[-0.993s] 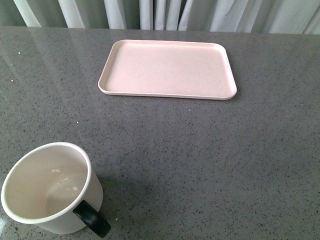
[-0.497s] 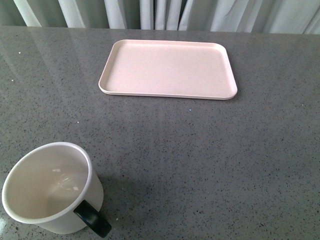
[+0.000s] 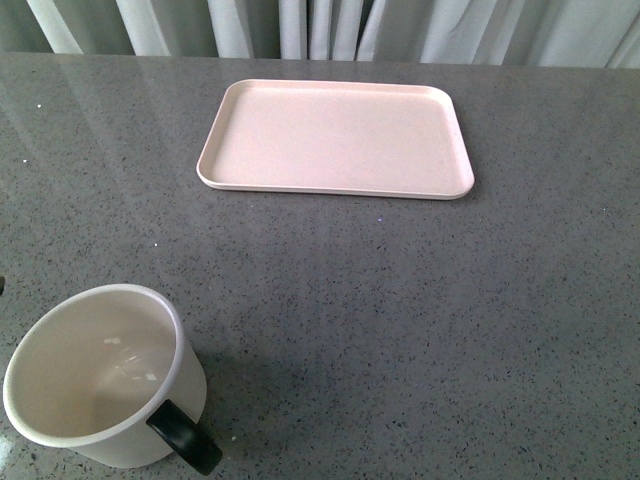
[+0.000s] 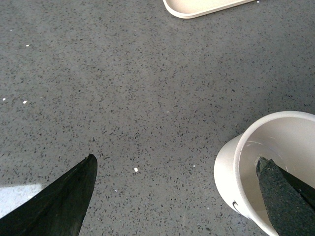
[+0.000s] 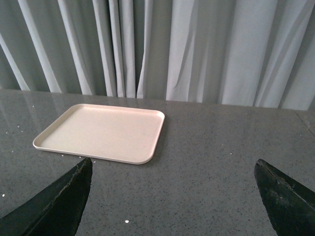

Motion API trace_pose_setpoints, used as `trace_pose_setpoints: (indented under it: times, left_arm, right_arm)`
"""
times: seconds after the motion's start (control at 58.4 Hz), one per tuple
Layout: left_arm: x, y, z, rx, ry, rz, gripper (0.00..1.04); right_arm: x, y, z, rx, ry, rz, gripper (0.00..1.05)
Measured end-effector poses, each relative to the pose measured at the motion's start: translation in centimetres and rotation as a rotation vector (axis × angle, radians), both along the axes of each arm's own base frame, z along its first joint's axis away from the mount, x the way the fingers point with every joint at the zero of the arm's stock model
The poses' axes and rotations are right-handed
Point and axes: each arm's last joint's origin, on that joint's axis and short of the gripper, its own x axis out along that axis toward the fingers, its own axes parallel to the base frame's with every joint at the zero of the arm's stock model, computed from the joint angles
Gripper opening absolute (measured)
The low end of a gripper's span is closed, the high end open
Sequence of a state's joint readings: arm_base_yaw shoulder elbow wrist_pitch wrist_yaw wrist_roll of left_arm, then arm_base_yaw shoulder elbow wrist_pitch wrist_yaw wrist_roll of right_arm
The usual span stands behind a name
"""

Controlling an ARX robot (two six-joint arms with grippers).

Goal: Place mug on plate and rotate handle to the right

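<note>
The white mug point(image 3: 100, 372) stands upright at the table's near left corner, cream inside showing. Its black handle point(image 3: 184, 438) points toward me and slightly right. The pale pink plate point(image 3: 335, 135) lies bare at the far middle of the table, well apart from the mug. Only the tip of my left gripper shows in the front view. In the left wrist view my left gripper point(image 4: 176, 160) is open just beside the mug point(image 4: 230, 173), with one finger point(image 4: 283, 196) over the mug's mouth and the other over bare table. My right gripper point(image 5: 172, 162) is open above the table, short of the plate point(image 5: 103, 129).
The grey speckled tabletop point(image 3: 420, 320) stretches between mug and plate. Pale curtains point(image 5: 197, 49) hang behind the table's far edge. A corner of the plate point(image 4: 206, 6) shows far off in the left wrist view.
Mug and plate stay where they were. A thin dark sliver has appeared at the left edge of the front view.
</note>
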State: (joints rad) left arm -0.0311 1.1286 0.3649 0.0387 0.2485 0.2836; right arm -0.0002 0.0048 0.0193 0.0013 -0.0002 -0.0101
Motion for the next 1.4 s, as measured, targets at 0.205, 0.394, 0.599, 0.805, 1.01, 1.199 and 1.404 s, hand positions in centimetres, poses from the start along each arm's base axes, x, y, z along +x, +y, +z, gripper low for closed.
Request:
trace_pose_setpoints:
  times: [0.205, 0.394, 0.599, 0.805, 1.01, 1.199, 1.404]
  left_arm:
    - [0.7, -0.2, -0.8, 0.009, 0.033, -0.042, 0.96]
    - [1.2, -0.3, -1.2, 0.019, 0.056, -0.072, 0.96]
    - [1.5, -0.9, -1.9, 0.000, 0.095, -0.115, 0.96]
    - [1.8, -1.7, -2.4, -0.038, 0.125, -0.142, 0.96]
    - [2.5, -2.2, -3.2, -0.047, 0.178, -0.155, 0.96]
    - [3.4, -2.3, -3.7, -0.039, 0.213, -0.155, 0.96]
    - [3.8, -2.5, -3.9, -0.032, 0.227, -0.158, 0.83]
  right_arm:
    - [0.0, 0.0, 0.0, 0.000, 0.000, 0.000, 0.96]
    - [0.0, 0.0, 0.0, 0.000, 0.000, 0.000, 0.96]
    - [0.0, 0.0, 0.0, 0.000, 0.000, 0.000, 0.96]
    - [0.0, 0.0, 0.0, 0.000, 0.000, 0.000, 0.96]
    - [0.0, 0.0, 0.0, 0.000, 0.000, 0.000, 0.96]
    - [0.0, 0.0, 0.0, 0.000, 0.000, 0.000, 0.96]
    - [0.0, 0.0, 0.0, 0.000, 0.000, 0.000, 0.96]
